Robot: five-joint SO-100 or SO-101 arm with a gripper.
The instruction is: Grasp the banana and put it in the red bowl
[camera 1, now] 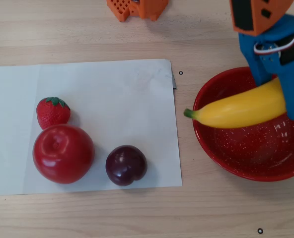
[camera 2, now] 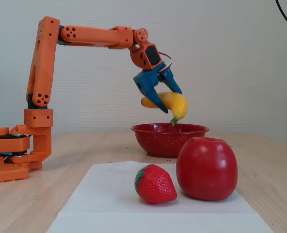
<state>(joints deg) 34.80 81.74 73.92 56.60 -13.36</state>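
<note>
pale wood tabletop (camera 1: pixel 87 29) runs under everything we see, with a plain white wall behind it in the fixed view. on the wood lies a white sheet of paper (camera 1: pixel 117 94), and on that sheet sit three toy fruits – a strawberry (camera 1: pixel 52 111) touching a big red apple (camera 1: pixel 63 153), and a dark plum (camera 1: pixel 126 165) just beside the apple on its right in the overhead view.

off the paper, on the right of the overhead view, stands the red bowl (camera 1: pixel 221 153), speckled white inside. we see the banana (camera 1: pixel 241 109) held in the air above it – the fixed view shows it clear of the rim, tilted, green stem tip pointing down toward the bowl. from overhead the stem end pokes out past the bowl's left rim.

our orange arm (camera 2: pixel 90 35) reaches over from its base (camera 2: pixel 12 150) at the left of the fixed view, and the blue gripper (camera 2: pixel 165 99) is clamped around the banana near its orange-tinged end, one finger on each side.
</note>
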